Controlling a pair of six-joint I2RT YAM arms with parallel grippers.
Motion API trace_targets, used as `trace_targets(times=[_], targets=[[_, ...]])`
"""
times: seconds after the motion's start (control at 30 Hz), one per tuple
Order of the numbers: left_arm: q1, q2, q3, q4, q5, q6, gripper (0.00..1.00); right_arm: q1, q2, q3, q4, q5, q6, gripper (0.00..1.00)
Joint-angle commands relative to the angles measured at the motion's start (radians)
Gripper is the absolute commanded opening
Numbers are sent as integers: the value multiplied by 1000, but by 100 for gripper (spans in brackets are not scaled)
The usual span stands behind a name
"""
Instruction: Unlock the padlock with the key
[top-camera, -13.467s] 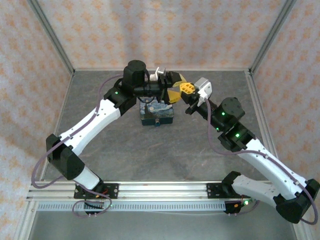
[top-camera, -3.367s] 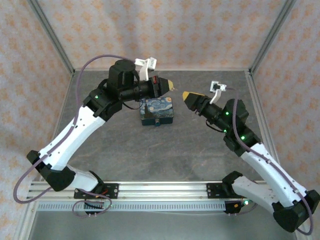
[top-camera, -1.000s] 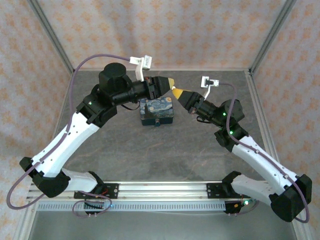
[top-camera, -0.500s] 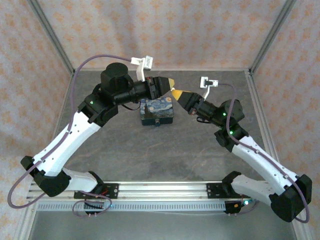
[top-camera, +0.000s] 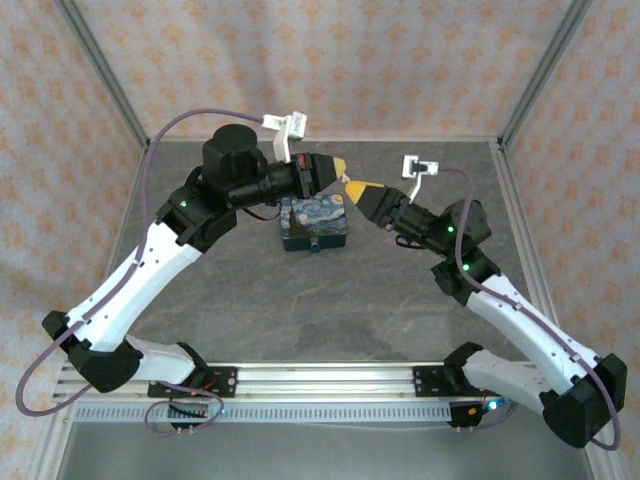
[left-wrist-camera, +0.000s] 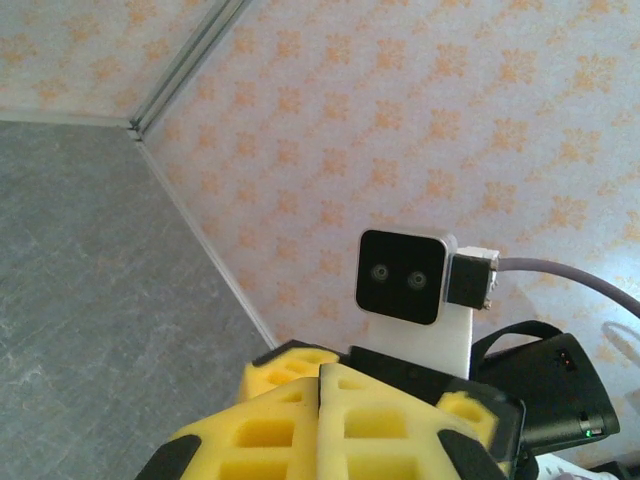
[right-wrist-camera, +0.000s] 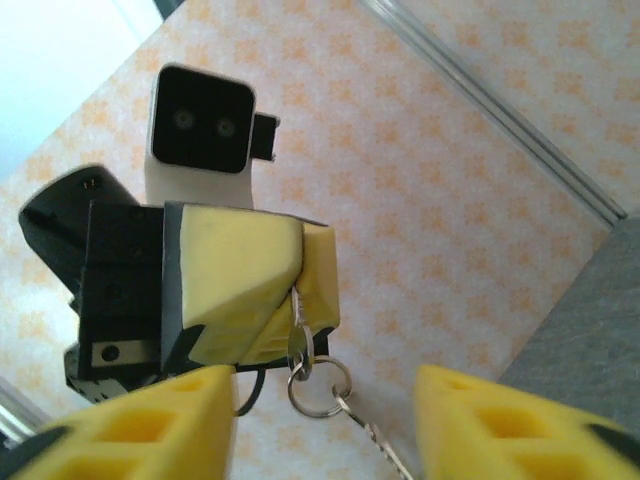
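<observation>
- Right wrist view: left gripper (right-wrist-camera: 300, 300) is pressed together, pinching the key (right-wrist-camera: 297, 342), with the key ring (right-wrist-camera: 320, 385) dangling at 6 o'clock.
- Right gripper (right-wrist-camera: 322, 385) is spread, one finger either side of the ring.
- Top external view: starry tin (top-camera: 315, 224) lies at their 7 o'clock.

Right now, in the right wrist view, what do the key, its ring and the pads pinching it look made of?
The key: pale silvery metal, judging by its thin, flat sheen. The ring: bright metal wire, a glossy loop. Pads of the left gripper: matte yellow, probably moulded plastic or rubber; the look leaves that open.
</observation>
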Motion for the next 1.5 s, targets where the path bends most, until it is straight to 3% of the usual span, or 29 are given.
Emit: trace_targets(times=[0.0,0.3,0.73,0.97,1.17,1.47], targets=[[1,-10,36,-8,17,32,0,-22,-69,-16,6,49,-18,63],[-5,4,20,50,58,-17,0,-22,-43,35,23,27,-25,66],[-26,-11,-18,79,18,-36,0,21,37,76,104,-29,8,53],[-26,-18,-25,88,-2,-39,0,23,35,66,111,-29,16,32],[-26,-28,-26,91,-23,-36,0,23,36,59,101,-24,12,21],[-26,-44,-27,82,-49,-19,0,23,34,53,82,-11,5,27]])
